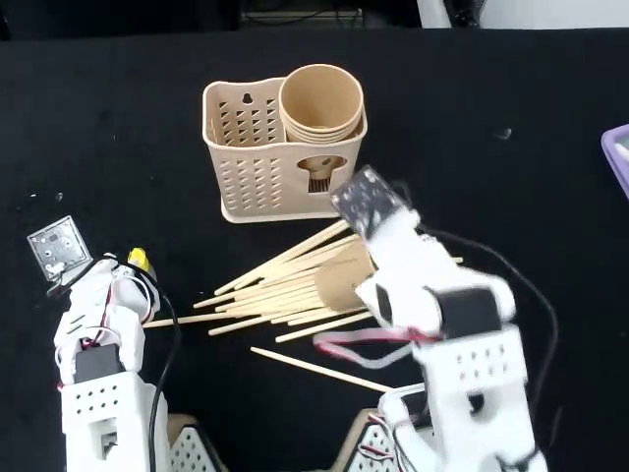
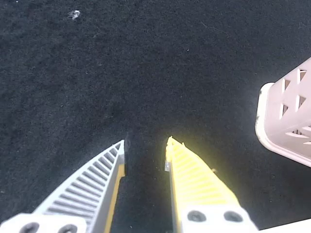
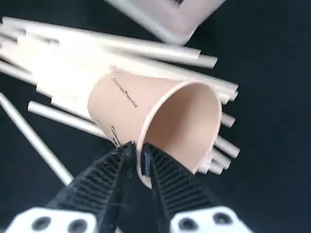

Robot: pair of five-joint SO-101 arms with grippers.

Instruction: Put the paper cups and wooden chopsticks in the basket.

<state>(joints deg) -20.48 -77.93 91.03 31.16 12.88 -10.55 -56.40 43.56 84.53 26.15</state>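
Note:
A beige slotted basket (image 1: 257, 162) stands at the back of the black table, with stacked paper cups (image 1: 321, 98) in its right compartment. A pile of wooden chopsticks (image 1: 275, 290) lies in front of it, and one paper cup (image 3: 155, 114) lies tipped on its side on top of them. My right gripper (image 3: 137, 151) is shut on this cup's rim, one finger inside and one outside. My left gripper (image 2: 145, 145) hangs open over bare table near the front left, left of the chopsticks, with a basket corner (image 2: 286, 121) off to one side.
One loose chopstick (image 1: 314, 369) lies apart in front of the pile, near the right arm's base. A purple object (image 1: 617, 147) pokes in at the table's right edge. A small grey square camera board sits on the left arm.

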